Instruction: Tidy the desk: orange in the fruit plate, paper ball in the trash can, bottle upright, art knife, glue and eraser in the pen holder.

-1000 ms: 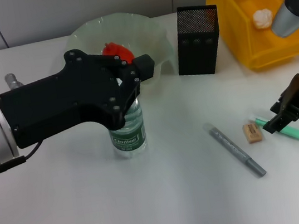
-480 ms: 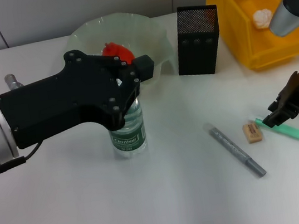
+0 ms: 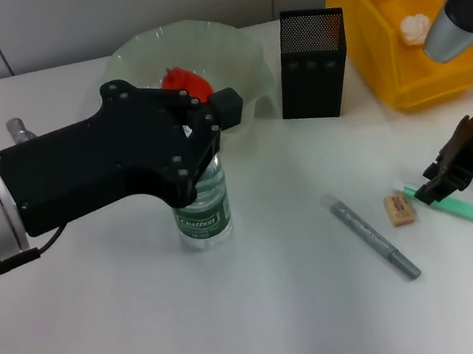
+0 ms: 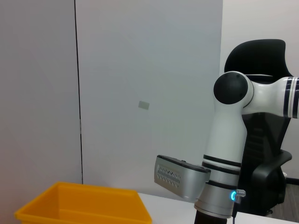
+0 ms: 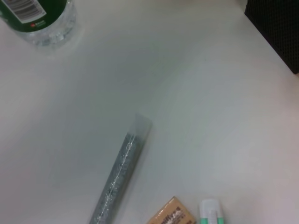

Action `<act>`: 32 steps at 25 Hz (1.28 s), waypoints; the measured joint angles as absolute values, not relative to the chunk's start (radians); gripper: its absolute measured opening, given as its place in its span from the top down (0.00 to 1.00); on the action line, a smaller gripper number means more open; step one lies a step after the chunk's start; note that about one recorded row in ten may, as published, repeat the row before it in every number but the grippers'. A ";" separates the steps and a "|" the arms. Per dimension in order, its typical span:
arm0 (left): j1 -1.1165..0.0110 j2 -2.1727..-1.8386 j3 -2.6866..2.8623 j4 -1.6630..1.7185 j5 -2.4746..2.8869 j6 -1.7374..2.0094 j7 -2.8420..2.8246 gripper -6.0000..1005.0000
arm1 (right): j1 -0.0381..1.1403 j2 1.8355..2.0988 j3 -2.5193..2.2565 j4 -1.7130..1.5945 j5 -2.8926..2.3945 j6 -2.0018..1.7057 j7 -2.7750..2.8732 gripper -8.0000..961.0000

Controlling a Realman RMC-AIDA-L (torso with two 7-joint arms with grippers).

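Observation:
The bottle (image 3: 201,207) stands upright on the table, and my left gripper (image 3: 205,146) is shut in front of its upper part, hiding the cap. Behind it the orange (image 3: 185,81) lies in the fruit plate (image 3: 234,44). The paper ball (image 3: 415,27) rests inside the trash can (image 3: 399,72). The pen holder (image 3: 313,63) stands between plate and bin. The grey glue pen (image 3: 373,238), the eraser (image 3: 399,209) and the green art knife (image 3: 471,210) lie on the table. My right gripper (image 3: 434,190) hovers just over the knife's capped end. The right wrist view shows the glue pen (image 5: 119,182), eraser (image 5: 170,216) and knife cap (image 5: 210,212).
The bottle's base (image 5: 37,18) and a corner of the pen holder (image 5: 280,32) edge the right wrist view. The left wrist view looks at a wall, the right arm (image 4: 229,154) and the yellow bin (image 4: 84,205). A black office chair (image 4: 261,140) stands beyond.
My right gripper has shifted slightly over the green knife's end. The left gripper and the bottle have not moved.

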State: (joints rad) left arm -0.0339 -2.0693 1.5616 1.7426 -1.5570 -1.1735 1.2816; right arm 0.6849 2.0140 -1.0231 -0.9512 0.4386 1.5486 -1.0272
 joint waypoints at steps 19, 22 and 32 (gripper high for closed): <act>-0.032 -2.069 1.562 1.741 -1.557 -1.174 1.282 1.00 | 0.700 2.014 -1.025 -0.909 0.435 1.523 -1.032 0.63; -0.032 -2.069 1.562 1.741 -1.557 -1.173 1.282 1.00 | 0.699 2.016 -1.026 -0.908 0.428 1.521 -1.032 0.64; -0.032 -2.069 1.562 1.740 -1.557 -1.173 1.282 1.00 | 0.708 2.017 -1.026 -0.878 0.427 1.516 -1.039 0.65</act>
State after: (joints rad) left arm -0.0321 -2.0693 1.5616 1.7401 -1.5570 -1.1735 1.2824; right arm 0.7081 2.0168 -1.0257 -0.8776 0.4268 1.5157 -1.0386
